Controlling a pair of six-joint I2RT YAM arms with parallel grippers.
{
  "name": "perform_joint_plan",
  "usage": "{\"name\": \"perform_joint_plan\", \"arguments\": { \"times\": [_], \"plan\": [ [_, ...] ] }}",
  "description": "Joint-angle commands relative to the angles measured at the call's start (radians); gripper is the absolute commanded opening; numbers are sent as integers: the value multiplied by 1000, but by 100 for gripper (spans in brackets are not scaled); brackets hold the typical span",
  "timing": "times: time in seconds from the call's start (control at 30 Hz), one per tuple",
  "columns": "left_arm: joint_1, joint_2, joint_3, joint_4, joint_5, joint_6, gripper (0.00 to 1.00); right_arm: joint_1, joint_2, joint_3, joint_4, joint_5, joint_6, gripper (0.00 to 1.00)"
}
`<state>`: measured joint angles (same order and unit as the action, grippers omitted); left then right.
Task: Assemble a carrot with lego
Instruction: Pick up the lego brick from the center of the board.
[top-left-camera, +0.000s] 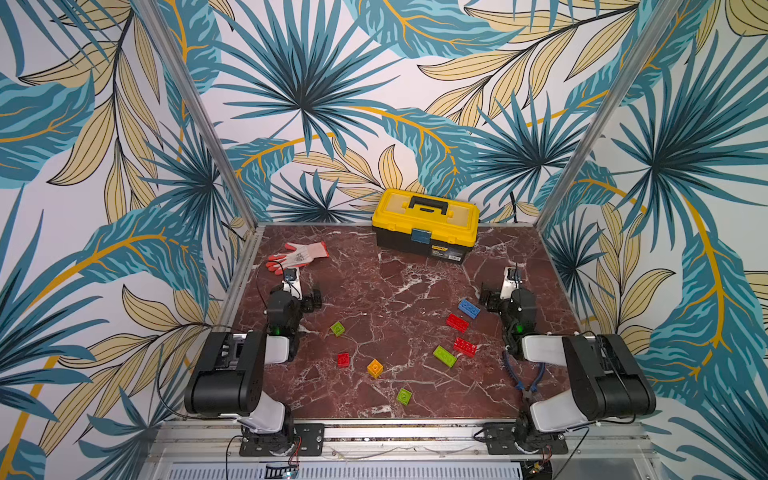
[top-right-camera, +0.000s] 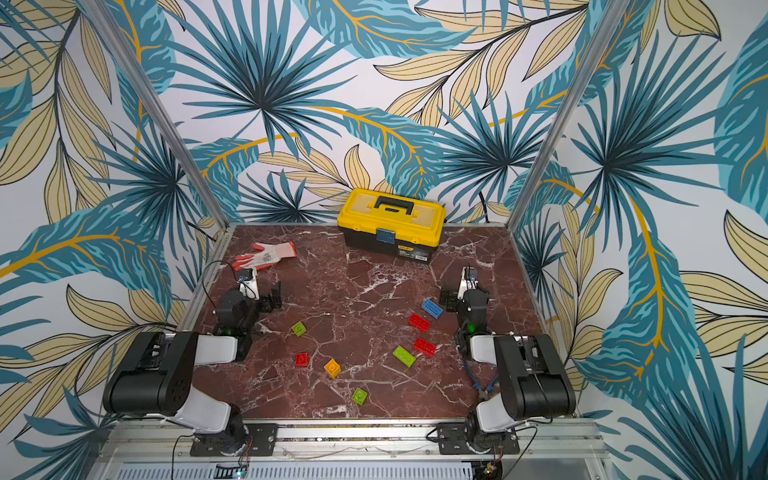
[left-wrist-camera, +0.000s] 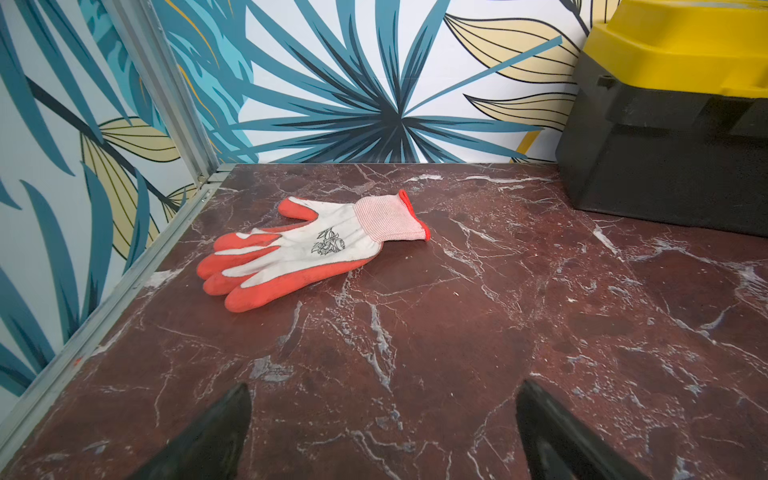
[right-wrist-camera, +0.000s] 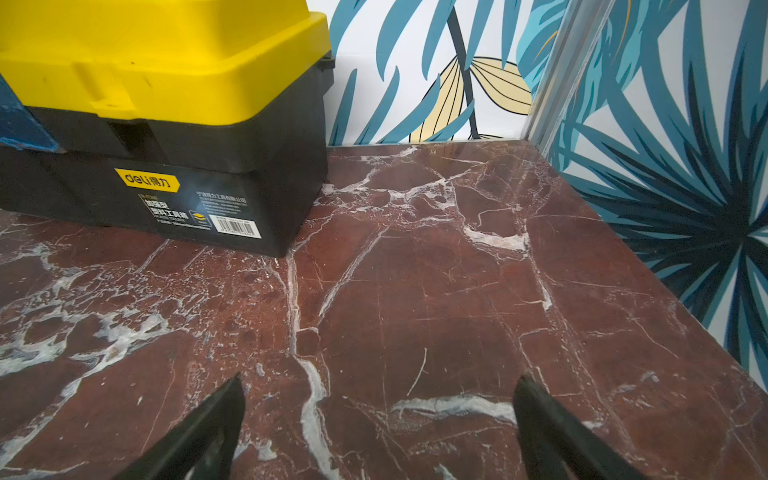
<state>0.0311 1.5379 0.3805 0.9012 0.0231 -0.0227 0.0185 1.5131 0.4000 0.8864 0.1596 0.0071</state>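
- While nothing is held by either, the left hand (left-wrist-camera: 384, 386) is seen with its fingers spread wide over bare desk (left-wrist-camera: 457, 311). The right hand (right-wrist-camera: 379, 380) is likewise spread wide and is pointed past the labelled corner of the toolbox (right-wrist-camera: 166, 124).
- No two bricks have been joined and no carrot is to be seen, so the opening step, a first pick, is judged to be in hand.
- The lego (top-left-camera: 457, 322) is scattered loose on the desk, well apart from the toolbox on its latch side. A blue brick (top-left-camera: 469, 308) lies nearest the toolbox and a yellow brick (top-left-camera: 375, 368) lies farther out among red and green ones.
- For the next move, one hand would have to be swung away from the toolbox and back over the bricks. It would then be lowered with its fingers squared to a brick's flat sides, since such small pieces are likely to be skidded aside by a crooked close.
- No brick is shown in either wrist view.
- Eight bricks can be counted in both top views; whether another is covered by an arm cannot be told.
- Blue-handled pliers (top-left-camera: 536, 376) are partly hidden under the right arm, far from the toolbox.
- A glove (left-wrist-camera: 316, 245) lies off the toolbox's end on the left arm's side and is judged to play no part.
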Motion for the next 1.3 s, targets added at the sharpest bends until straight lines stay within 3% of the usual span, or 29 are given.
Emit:
{"name": "perform_joint_plan", "arguments": {
  "times": [0.0, 0.57, 0.7, 0.8, 0.93, 1.03, 1.13, 1.27],
  "plan": [
    [9, 12, 1, 21, 5, 9, 100, -1, 2, -10, 20, -6, -6, 100],
    [26, 9, 1, 23, 0, -18, 99, -2, 2, -9, 20, 0, -3, 100],
    [26, -12, 13, -3, -33, -30, 99, -1, -45, 18, -67, -4, -5, 99],
    [26, -106, 44, -130, -74, -44, 100, -2, -88, 26, -114, -40, -18, 100],
    [10, -276, 84, -317, -239, -138, 99, 6, -216, 33, -227, -26, -18, 100],
    [12, -392, 248, -740, -289, -326, 99, 11, -332, 99, -438, -31, 111, 100],
    [10, -403, 428, -1109, -209, -436, 100, 44, -363, 270, -819, -105, 254, 100],
    [6, -502, 404, -1201, -100, -517, 99, 210, -390, 337, -1007, -54, 276, 100]
  ]
}}
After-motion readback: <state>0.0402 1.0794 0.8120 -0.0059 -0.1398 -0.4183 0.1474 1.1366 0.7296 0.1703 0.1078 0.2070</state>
